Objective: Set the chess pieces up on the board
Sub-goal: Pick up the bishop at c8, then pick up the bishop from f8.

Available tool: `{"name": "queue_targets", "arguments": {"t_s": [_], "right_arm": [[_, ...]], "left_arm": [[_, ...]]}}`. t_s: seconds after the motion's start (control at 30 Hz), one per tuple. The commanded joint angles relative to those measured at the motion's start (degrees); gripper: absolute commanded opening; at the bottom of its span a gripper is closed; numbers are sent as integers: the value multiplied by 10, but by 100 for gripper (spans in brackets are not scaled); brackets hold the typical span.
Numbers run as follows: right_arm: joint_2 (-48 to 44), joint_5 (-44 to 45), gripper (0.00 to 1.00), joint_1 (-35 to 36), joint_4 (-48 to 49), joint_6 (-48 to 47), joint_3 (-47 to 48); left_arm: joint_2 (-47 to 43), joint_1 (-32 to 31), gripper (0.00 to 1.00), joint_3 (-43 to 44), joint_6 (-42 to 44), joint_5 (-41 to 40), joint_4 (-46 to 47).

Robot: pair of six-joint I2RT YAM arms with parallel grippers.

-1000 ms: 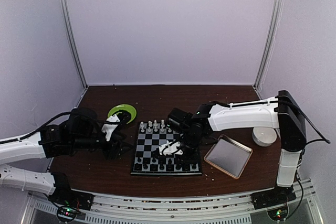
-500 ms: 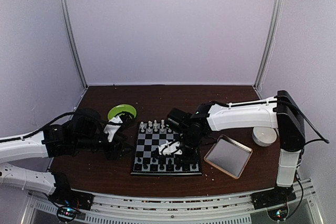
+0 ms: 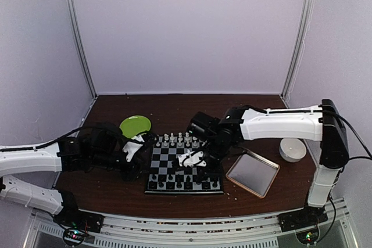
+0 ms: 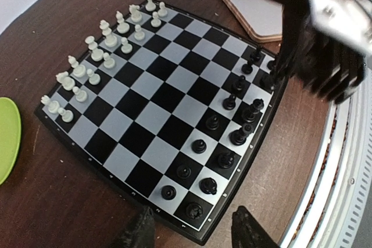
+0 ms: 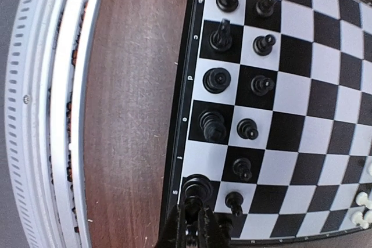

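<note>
Chess pieces stand in two rows at each end of the board, white along its far edge and black along its near edge. The board lies mid-tabletop, close to the near edge.

The right jaws are clenched, with their fingertips over the black rows, about two files in from the board's near corner beside the tray. Whether they pinch a piece or only touch its top cannot be told. The left jaws are released and grasp nothing, their fingertips just off the board's left edge.

Trouble is likeliest at that crowded corner. The black pieces stand close together, so a sideways drift of the right jaws could topple a neighbour, and a poor pinch could drop the piece askew. The left jaws, so near the rim, could nudge the board and shift every row.

The tray, toward the tabletop's right edge, looks bare. The green plate, toward the left edge, holds nothing visible. A white round object near the right edge hides its inside.
</note>
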Motion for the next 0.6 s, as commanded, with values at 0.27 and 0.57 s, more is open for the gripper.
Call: {"name": "queue_targets", "arguments": {"t_s": [0.27,0.57], "right_arm": [[-164,-50,2,-65,-8,14,-46],[-189,-60,2,-89,19,21,-85]], "left_arm": [[144,-16,43,93,61,69,16],[251,-42,43,157,99,77,-24]]}}
